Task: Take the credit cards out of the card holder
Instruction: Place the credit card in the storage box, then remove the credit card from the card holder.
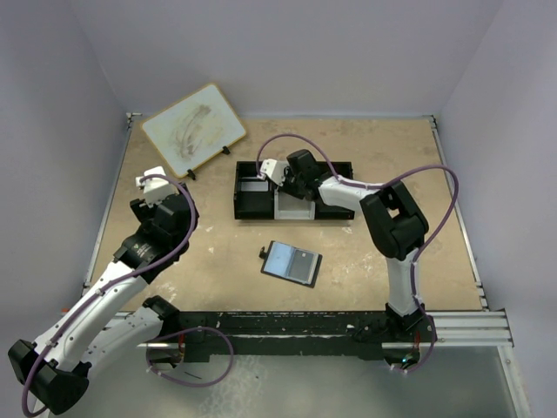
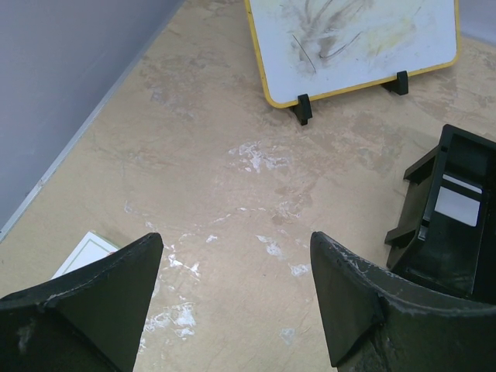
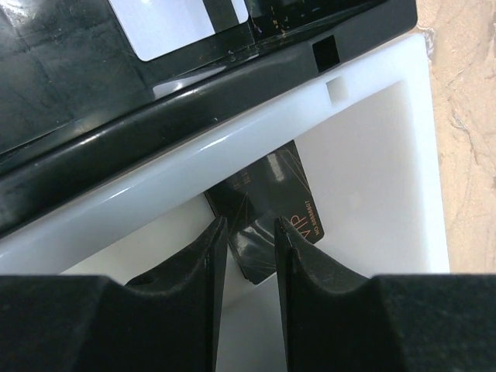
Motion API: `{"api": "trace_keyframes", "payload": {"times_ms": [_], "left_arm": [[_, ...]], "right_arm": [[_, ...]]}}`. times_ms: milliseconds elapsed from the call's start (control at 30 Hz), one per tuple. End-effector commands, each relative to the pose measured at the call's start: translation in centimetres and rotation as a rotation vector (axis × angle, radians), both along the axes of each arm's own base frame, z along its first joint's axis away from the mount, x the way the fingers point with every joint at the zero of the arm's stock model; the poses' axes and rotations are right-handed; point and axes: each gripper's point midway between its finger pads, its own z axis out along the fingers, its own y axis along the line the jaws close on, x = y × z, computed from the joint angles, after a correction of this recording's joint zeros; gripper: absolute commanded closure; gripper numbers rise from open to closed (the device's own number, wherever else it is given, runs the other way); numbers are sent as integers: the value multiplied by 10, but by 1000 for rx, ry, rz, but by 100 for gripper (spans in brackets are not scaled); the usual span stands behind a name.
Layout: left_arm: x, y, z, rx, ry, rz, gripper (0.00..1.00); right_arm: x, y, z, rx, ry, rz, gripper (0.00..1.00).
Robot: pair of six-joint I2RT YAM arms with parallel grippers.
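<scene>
Your right gripper [image 3: 249,229] hangs nose-down in the white middle compartment of the tray [image 1: 250,210], on the far half of the table [image 1: 218,252]. Its jaws stand only a little apart and clamp nothing. The dark credit card [image 3: 273,203] lies in the compartment directly beneath them, seen through the gap, with its long axis slanting across the line of the fingers. You can't tell whether a fingertip brushes it. A pale rectangle [image 3: 174,23] in the black compartment to the left looks like a second card already set down.

The card holder [image 1: 291,263] lies spread open on the table, pale lining up. It sits on the near side of the tray, almost straight toward the near edge from that gripper, and its long axis runs left to right with a slight tilt. Its pockets are too small to show whether any card remains in them.

The right arm is much the nearer. Your left gripper [image 2: 236,256] hovers wide open and empty over bare table, well off to the left by the whiteboard [image 2: 353,43]. If more cards must come out, the right arm likely lifts clear of the tray wall and draws nearward to the holder.
</scene>
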Motion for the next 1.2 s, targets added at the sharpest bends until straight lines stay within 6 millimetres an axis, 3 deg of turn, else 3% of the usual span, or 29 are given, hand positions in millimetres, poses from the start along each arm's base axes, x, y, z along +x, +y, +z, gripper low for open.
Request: {"api": "trace_keyframes", "payload": {"times_ms": [0, 133, 367, 533, 633, 733, 833, 1033, 1167], "left_arm": [[2, 1, 10, -18, -33, 19, 25], [3, 1, 9, -18, -29, 17, 25], [2, 1, 12, -22, -40, 14, 25], [3, -2, 12, -32, -43, -4, 25], [5, -7, 10, -39, -35, -27, 25], [7, -16, 6, -62, -23, -75, 25], [11, -33, 0, -104, -12, -155, 25], [7, -74, -2, -300, 25, -290, 23], [-3, -111, -17, -471, 68, -425, 24]], "right_arm": [[13, 3, 30, 57, -57, -45, 66], [16, 8, 50, 136, -89, -70, 66], [9, 20, 100, 431, -92, -187, 71], [-6, 0, 154, 634, -179, -331, 68], [-31, -11, 173, 756, -145, -383, 66], [-61, -23, 175, 846, -65, -455, 65], [-98, -28, 163, 918, 85, -508, 64], [-159, -31, 105, 869, 416, -619, 66], [-199, -30, 75, 935, 582, -643, 66]]}}
